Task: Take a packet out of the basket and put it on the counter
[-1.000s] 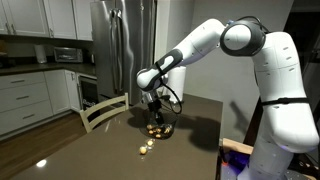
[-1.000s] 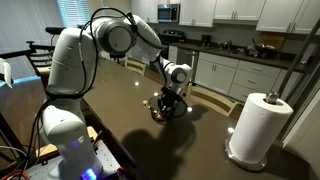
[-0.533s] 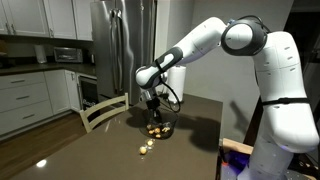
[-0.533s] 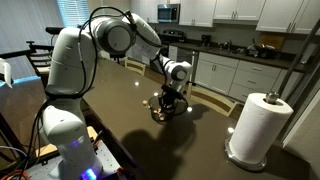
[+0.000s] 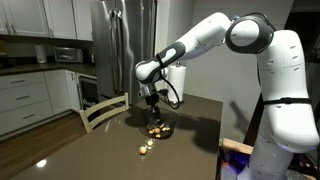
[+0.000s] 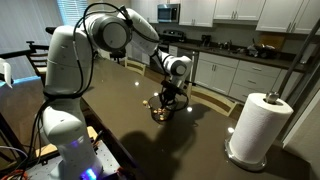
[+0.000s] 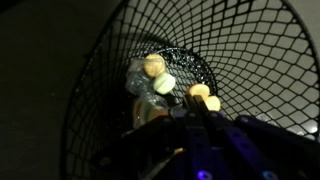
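The gripper (image 5: 154, 108) hangs with its fingers inside the basket (image 5: 160, 128) at mid-frame, slightly higher than half a second ago; the basket has not moved on the counter (image 5: 80, 155). In the wrist view, packets (image 7: 152, 75) lie in the basket's bottom. One sits by the dark fingertips, but the grip cannot be made out. Loose packets (image 5: 146, 148) lie lower left of the basket.

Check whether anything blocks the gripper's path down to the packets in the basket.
Nothing visible does. In the wrist view the gripper looks straight into the open mesh basket, and the packets lie uncovered at its bottom. Only the mesh walls ring them, leaving the top free.
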You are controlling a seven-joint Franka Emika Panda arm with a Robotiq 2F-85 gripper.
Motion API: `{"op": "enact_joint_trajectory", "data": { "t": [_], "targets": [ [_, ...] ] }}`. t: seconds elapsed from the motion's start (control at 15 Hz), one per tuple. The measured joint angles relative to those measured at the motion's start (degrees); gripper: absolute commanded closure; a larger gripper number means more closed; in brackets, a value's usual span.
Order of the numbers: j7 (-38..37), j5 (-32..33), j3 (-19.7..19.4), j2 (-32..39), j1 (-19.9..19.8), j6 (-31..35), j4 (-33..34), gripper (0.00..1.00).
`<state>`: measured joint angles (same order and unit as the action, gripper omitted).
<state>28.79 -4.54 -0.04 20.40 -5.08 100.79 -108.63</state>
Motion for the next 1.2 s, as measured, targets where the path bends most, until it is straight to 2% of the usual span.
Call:
{"op": "enact_joint_trajectory", "data": {
  "t": [0.47,1.2],
  "targets": [
    [-1.0,0.3,1.07,-5.69,1.08,0.0,-0.04,0.96],
    [-1.11,0.57,4.95,-14.51,7.45,0.21,-4.46,0.97]
  ]
}}
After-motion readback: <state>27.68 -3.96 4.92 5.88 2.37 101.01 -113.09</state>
